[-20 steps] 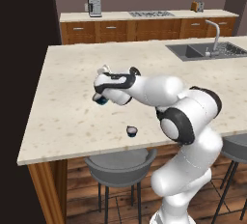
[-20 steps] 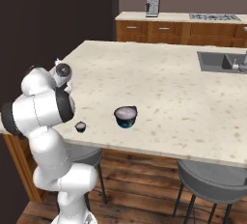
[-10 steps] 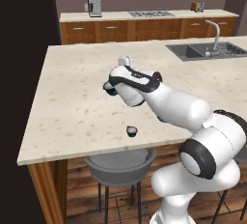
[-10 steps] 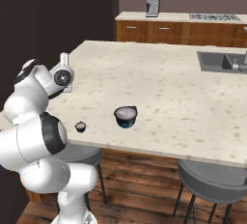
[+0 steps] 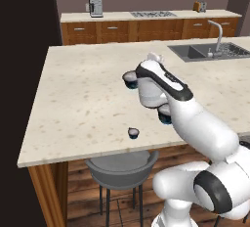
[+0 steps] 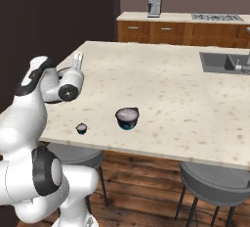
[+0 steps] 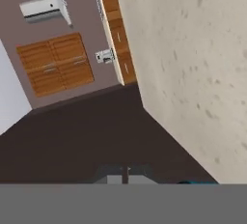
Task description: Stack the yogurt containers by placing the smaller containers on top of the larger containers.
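The smaller container (image 6: 81, 128), a tiny dark cup with a pale top, stands near the island's front edge, also seen as the tiny cup (image 5: 134, 132). The larger container (image 6: 127, 117), navy with a teal base and greyish top, stands upright a short way to its right. My forearm hides most of the larger cup (image 5: 165, 118) in the left base view. My gripper (image 6: 78, 58) is raised above the counter, left of and behind both cups, pointing about level toward the back of the kitchen. Its fingers look pressed together and hold nothing. The same gripper (image 5: 154, 56) shows above my hand, and its tips (image 7: 124, 172) meet.
The pale stone island counter (image 6: 161, 89) has its front edge just below the cups. A sink (image 6: 227, 62) with a faucet sits at the far right. Grey stools (image 5: 122, 165) stand under the front edge. A coffee machine (image 5: 95, 5) stands on the back counter.
My arm has swung: the hand rose and moved rightward in the left base view, the fingers now pointing toward the back. Both cups stayed where they were.
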